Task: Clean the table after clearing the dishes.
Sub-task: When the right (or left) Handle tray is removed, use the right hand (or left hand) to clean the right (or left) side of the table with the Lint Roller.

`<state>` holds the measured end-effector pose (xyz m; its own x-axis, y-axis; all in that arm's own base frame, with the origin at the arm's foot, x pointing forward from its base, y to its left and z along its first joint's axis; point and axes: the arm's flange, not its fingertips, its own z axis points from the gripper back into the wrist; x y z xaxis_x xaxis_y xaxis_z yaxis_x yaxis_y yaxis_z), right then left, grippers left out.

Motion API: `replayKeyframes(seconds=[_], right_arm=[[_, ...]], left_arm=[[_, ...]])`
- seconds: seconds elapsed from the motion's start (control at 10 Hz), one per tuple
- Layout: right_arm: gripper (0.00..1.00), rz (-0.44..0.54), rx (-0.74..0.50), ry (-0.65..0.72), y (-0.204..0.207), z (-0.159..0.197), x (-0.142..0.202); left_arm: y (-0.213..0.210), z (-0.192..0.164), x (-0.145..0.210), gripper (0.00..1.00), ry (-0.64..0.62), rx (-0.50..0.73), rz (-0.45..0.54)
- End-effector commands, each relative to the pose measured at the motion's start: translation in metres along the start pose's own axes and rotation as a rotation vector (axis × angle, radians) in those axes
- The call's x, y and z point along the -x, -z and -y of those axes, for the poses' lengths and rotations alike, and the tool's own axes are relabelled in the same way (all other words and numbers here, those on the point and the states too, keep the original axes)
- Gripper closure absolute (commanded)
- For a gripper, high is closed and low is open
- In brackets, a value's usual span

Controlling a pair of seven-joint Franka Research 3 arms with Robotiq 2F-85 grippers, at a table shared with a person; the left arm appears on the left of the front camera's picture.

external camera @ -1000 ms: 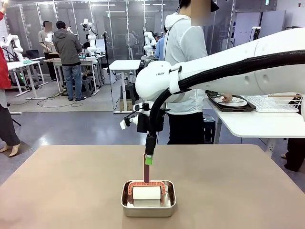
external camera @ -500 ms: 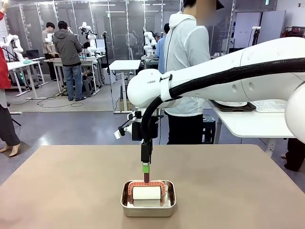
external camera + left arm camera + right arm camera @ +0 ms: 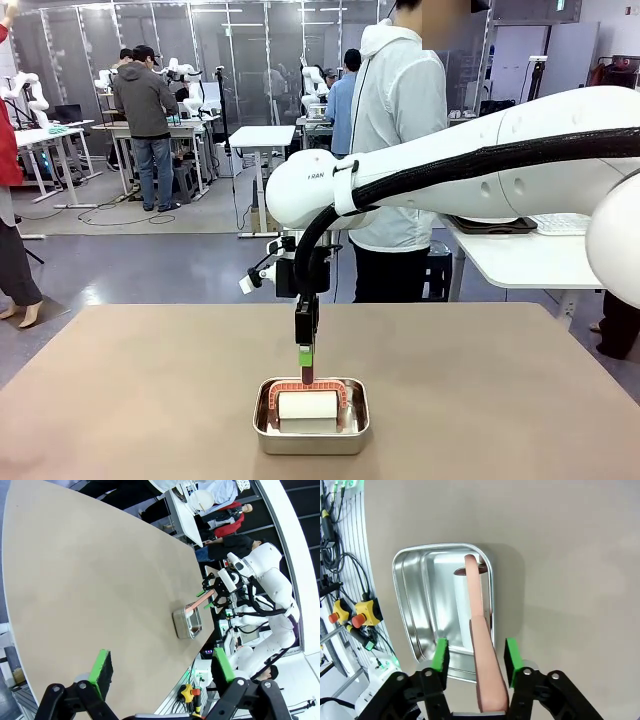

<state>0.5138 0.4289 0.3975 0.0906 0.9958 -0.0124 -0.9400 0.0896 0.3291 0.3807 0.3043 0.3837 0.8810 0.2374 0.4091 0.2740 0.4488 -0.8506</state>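
Observation:
The tan table [image 3: 150, 400] carries a small steel pan [image 3: 311, 428] near its front edge. Inside the pan lies a white roller [image 3: 308, 405] with a salmon-pink handle [image 3: 480, 630] that stands up out of it. My right gripper [image 3: 305, 358] hangs straight over the pan, its green pads on either side of the handle [image 3: 476, 650]; a gap still shows beside one pad. My left gripper [image 3: 162, 667] is open with nothing in it, well away above the table. Of the dishes, a dark tray [image 3: 495, 224] sits on the white side table, and a white plate [image 3: 202, 500] shows there too.
A person in a pale hooded jacket [image 3: 395, 120] stands at the far side, beside the white side table [image 3: 540, 260]. A white wire rack [image 3: 565, 222] sits on that side table. Bare tabletop spreads on both sides of the pan.
My right arm has dropped lower and shifted slightly left over the pan, and its jaws have narrowed around the pink handle. The person has straightened up from the side table.

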Motion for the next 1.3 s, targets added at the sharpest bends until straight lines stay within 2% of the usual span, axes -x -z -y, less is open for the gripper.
replayKeyframes(seconds=[0.0, 0.1, 0.2, 0.5, 0.7, 0.8, 0.9, 1.0, 1.1, 1.2], right_arm=[[1.0, 0.01, -0.009, 0.019, 0.0, -0.003, -0.003], [0.96, 0.003, -0.02, 0.02, 0.0, -0.002, -0.003], [1.0, 0.005, -0.022, 0.022, 0.0, -0.002, -0.003], [1.0, 0.022, -0.007, 0.046, -0.014, -0.017, 0.001], [1.0, 0.017, 0.034, 0.052, -0.04, -0.043, 0.006], [0.96, 0.013, 0.056, 0.088, -0.061, -0.061, 0.012], [0.96, 0.028, 0.095, 0.149, -0.081, -0.076, 0.023], [0.96, 0.126, 0.036, 0.252, -0.1, -0.085, 0.041], [0.96, 0.171, 0.033, 0.329, -0.105, -0.085, 0.061], [0.96, 0.261, 0.029, 0.45, -0.099, -0.081, 0.096]], left_arm=[[-0.003, 0.002, 0.001, 0.0, 0.014, -0.003, 0.001], [-0.003, 0.002, 0.001, 0.0, 0.014, -0.003, 0.001], [-0.003, 0.002, 0.001, 0.0, 0.014, -0.003, 0.001], [-0.003, 0.002, 0.001, 0.0, 0.014, -0.003, 0.001], [-0.003, 0.002, 0.001, 0.0, 0.014, -0.003, 0.001], [-0.003, 0.002, 0.001, 0.0, 0.014, -0.003, 0.001], [-0.003, 0.002, 0.001, 0.0, 0.014, -0.003, 0.001], [-0.003, 0.002, 0.001, 0.0, 0.014, -0.003, 0.001], [-0.003, 0.002, 0.001, 0.0, 0.014, -0.003, 0.001], [-0.003, 0.002, 0.001, 0.0, 0.014, -0.003, 0.001]])
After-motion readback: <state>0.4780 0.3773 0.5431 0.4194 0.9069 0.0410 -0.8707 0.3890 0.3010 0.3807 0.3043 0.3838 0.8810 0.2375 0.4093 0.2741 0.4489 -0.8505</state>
